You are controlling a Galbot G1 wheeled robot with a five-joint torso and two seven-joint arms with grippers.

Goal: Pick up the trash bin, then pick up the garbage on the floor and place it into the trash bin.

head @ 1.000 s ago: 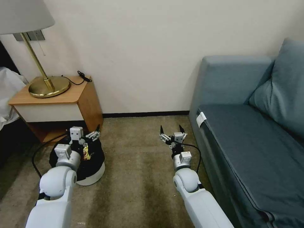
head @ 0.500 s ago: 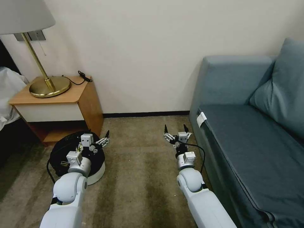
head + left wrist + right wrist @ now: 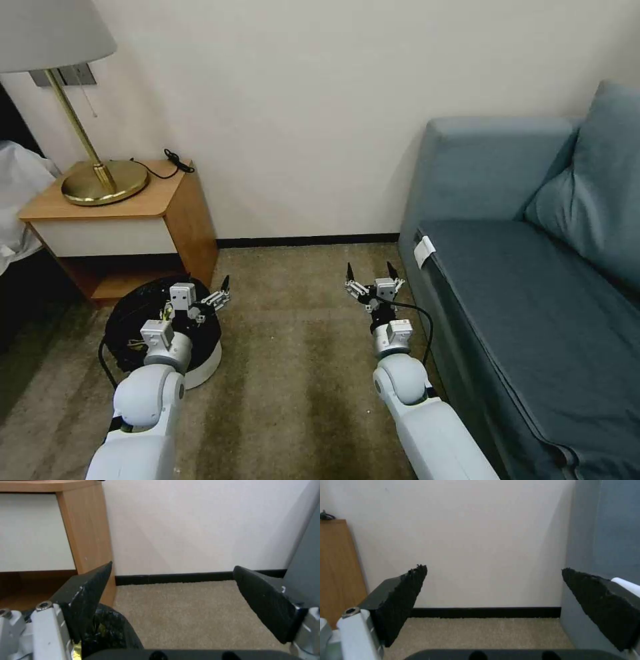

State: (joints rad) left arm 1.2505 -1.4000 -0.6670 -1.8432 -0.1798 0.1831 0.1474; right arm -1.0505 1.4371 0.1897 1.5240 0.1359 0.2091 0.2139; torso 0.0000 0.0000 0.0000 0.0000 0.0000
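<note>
The bin [image 3: 200, 357] stands on the carpet [image 3: 293, 373] at the foot of the nightstand [image 3: 180, 220], close to the wall edge of the floor, its black liner [image 3: 130, 320] spread over the rim. The left gripper [image 3: 212, 298] hangs over the bin's far right rim with its jaws spread wide and nothing between them; judging by that placing, it is either set to take the rim or has just let something drop, and the pictures do not settle which. The bin is not lifted: its white base sits flat on the carpet. The right gripper [image 3: 372, 275] is held out low over bare carpet beside the sofa [image 3: 533, 300], jaws likewise apart and empty, which reads as a waiting pose that keeps it clear of the left arm's work. The head view gives the layout: bin, nightstand with its lamp [image 3: 100, 180], and sofa, with no loose litter on the carpet in sight. The left wrist view adds what the head view hides behind the arm, namely a fold of liner [image 3: 113, 632] right under one finger [image 3: 88, 597] and a glint of yellow-gold foil [image 3: 76, 651] inside it, probably a wrapper already in the bin. The right wrist view looks past its open fingers [image 3: 400, 602] at wall, skirting and carpet, confirming nothing lies ahead of that gripper.
</note>
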